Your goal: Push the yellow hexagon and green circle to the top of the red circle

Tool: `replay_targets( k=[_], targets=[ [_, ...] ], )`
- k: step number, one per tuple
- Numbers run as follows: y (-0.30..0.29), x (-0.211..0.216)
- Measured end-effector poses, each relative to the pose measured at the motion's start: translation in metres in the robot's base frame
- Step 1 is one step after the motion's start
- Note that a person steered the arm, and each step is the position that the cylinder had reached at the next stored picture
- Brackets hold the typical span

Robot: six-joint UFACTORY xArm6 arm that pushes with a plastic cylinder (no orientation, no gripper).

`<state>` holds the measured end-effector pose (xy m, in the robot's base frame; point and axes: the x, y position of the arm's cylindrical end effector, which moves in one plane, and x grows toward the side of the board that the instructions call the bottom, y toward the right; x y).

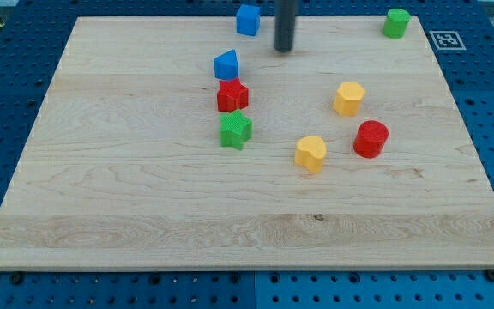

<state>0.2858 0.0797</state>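
The red circle (370, 138) lies right of the board's middle. The yellow hexagon (348, 99) sits just up and left of it, a small gap apart. The green circle (395, 22) stands far off at the board's top right corner. My tip (284, 49) is near the top edge, right of the blue cube (248, 19), well left of the green circle and above left of the yellow hexagon. It touches no block.
A yellow heart-like block (310, 154) lies left of the red circle. A blue block (226, 64), a red block (231, 95) and a green star (235, 130) form a column left of centre. The wooden board (144, 197) rests on a blue pegboard table.
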Motion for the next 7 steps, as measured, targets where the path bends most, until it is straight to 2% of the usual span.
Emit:
replay_targets(
  k=[1, 2, 4, 6, 7],
  targets=[
    [0.044, 0.043],
    [0.061, 0.069],
    [0.048, 0.070],
    [0.069, 0.106],
    [0.074, 0.096]
  ],
)
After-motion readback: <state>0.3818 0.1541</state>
